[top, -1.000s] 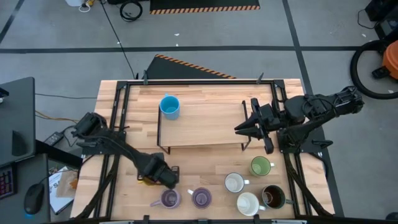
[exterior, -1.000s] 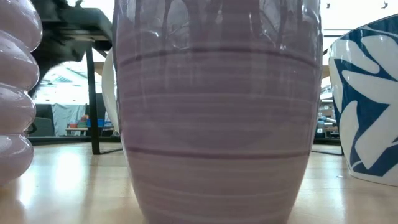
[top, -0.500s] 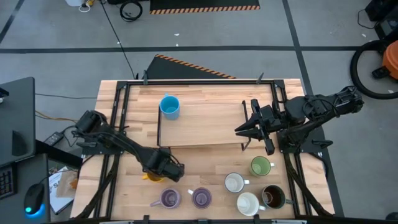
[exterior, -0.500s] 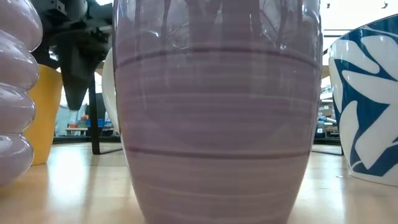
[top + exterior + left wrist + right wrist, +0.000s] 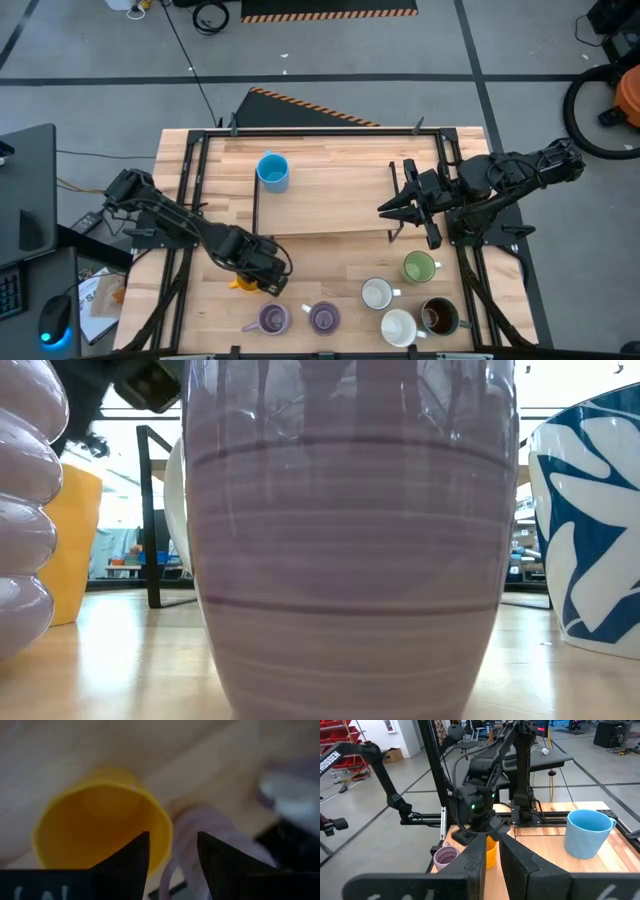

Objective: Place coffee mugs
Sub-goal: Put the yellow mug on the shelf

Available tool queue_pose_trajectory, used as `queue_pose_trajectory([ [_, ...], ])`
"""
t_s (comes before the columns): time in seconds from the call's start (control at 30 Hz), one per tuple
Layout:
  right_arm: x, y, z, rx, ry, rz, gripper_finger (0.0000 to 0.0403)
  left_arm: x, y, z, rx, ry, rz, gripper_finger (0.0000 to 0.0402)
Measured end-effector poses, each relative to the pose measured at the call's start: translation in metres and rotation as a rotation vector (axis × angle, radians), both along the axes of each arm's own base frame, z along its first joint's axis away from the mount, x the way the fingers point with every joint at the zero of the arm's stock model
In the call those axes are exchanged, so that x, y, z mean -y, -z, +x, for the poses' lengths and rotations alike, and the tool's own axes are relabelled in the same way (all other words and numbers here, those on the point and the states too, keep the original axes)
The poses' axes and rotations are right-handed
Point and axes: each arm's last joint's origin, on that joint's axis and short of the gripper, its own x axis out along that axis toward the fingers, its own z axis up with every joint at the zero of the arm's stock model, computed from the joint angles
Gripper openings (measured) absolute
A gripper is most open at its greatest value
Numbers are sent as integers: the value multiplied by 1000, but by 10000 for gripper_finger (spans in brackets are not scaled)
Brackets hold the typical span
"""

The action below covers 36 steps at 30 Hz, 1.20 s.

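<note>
The orange mug point(image 5: 243, 284) stands upright on the table at the near left, and I look into its mouth point(image 5: 100, 825) in the left wrist view. My left gripper point(image 5: 268, 278) hovers open just above it, touching nothing. A blue mug point(image 5: 272, 171) stands on the raised wooden shelf point(image 5: 330, 205). Two purple mugs point(image 5: 274, 319) point(image 5: 323, 318), two white mugs point(image 5: 377, 294) point(image 5: 398, 326), a green mug point(image 5: 420, 267) and a dark brown mug point(image 5: 438, 316) stand along the near edge. My right gripper point(image 5: 385, 210) waits shut over the shelf's right end.
A black metal frame point(image 5: 200, 180) runs around the table top. In the low view a purple mug point(image 5: 350, 540) fills the picture, with a blue-patterned white mug point(image 5: 590, 520) at its side. Bare wood lies between the shelf and the row of mugs.
My left gripper has let go of the orange mug and risen off it. The mug now stands on the table by itself, beside the ribbed purple mug.
</note>
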Motion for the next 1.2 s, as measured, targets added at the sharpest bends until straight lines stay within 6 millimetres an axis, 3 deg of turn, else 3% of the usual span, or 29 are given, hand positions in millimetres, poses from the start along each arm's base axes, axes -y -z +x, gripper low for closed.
queue_pose_trajectory([
  [0.33,2,0,0,3,70,1,59,-3,-23,-13,224,615,36,172],
  [0.63,5,0,1,5,191,29,59,11,-23,-28,351,1232,155,172],
  [0.9,7,0,1,8,262,47,59,27,-20,-44,357,1539,330,172],
  [1.2,8,0,1,13,300,55,59,37,-8,-56,330,1643,477,172],
])
